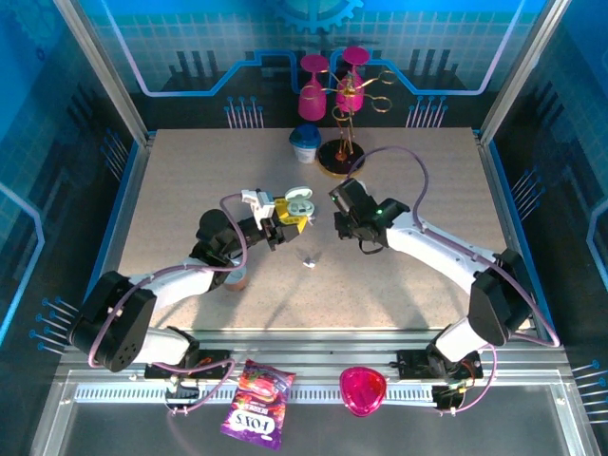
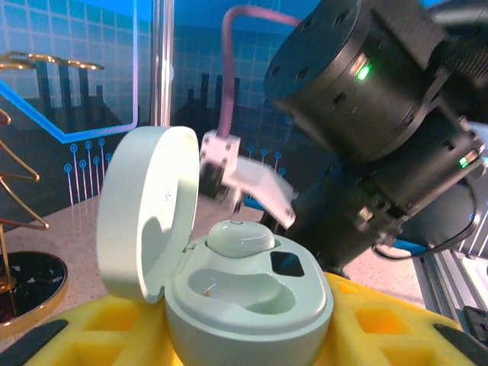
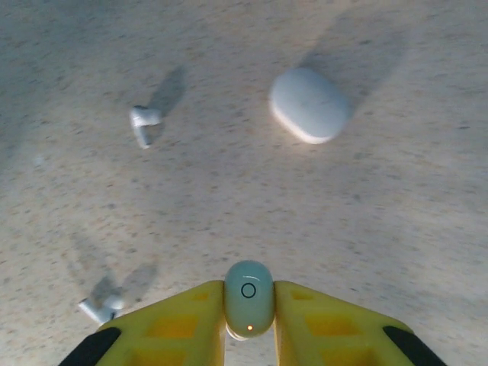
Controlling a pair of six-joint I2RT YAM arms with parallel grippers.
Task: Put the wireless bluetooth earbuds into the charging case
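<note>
Earbud (image 3: 248,301) pinched in right claw (image 3: 248,294), above desk (image 3: 343,229) middle, near case (image 2: 252,326) | left claw (image 1: 288,220) narrow, holding open case w/ seated bud (image 2: 240,240) | risk: misaligned w/ empty slot (image 2: 229,290) → held earbud jams or drops

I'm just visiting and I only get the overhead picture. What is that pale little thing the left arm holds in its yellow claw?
Observer: A charging case, its lid swung open. One earbud sits in a pocket; the other pocket is empty.
Visitor: Is the right arm carrying anything?
Observer: Yes. Its wrist camera shows the right claw pinching a second earbud.
Visitor: I spot one white speck on the table. Anything more?
Observer: The right wrist camera shows two loose earbuds and a closed white case lying on the table.
</note>
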